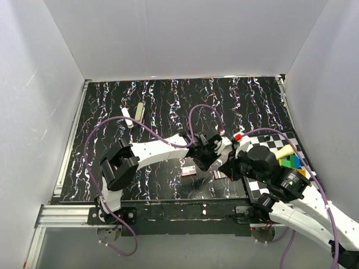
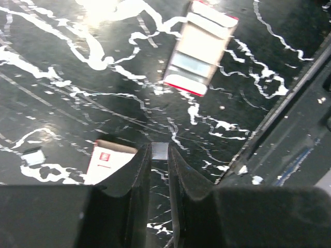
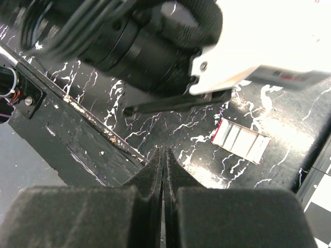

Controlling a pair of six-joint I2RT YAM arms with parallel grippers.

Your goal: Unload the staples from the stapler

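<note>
The stapler (image 1: 136, 111), cream and rounded, lies at the back left of the mat, far from both grippers. My left gripper (image 1: 200, 159) hangs low over the mat centre. In the left wrist view its fingertips (image 2: 142, 160) are slightly open around a small grey strip of staples (image 2: 159, 151). An open staple tray with red ends (image 2: 199, 46) lies ahead of it, and its white box sleeve (image 2: 108, 157) lies just to the left. My right gripper (image 1: 227, 168) is shut and empty (image 3: 164, 155), high above the mat.
The box sleeve (image 1: 189, 170) and the tray (image 1: 219, 175) lie near the mat's front edge. A checkerboard colour card (image 1: 269, 140) with a pale stick (image 1: 286, 150) on it lies at the right. The left wrist (image 3: 155, 46) hangs right beside my right gripper. White walls surround the mat.
</note>
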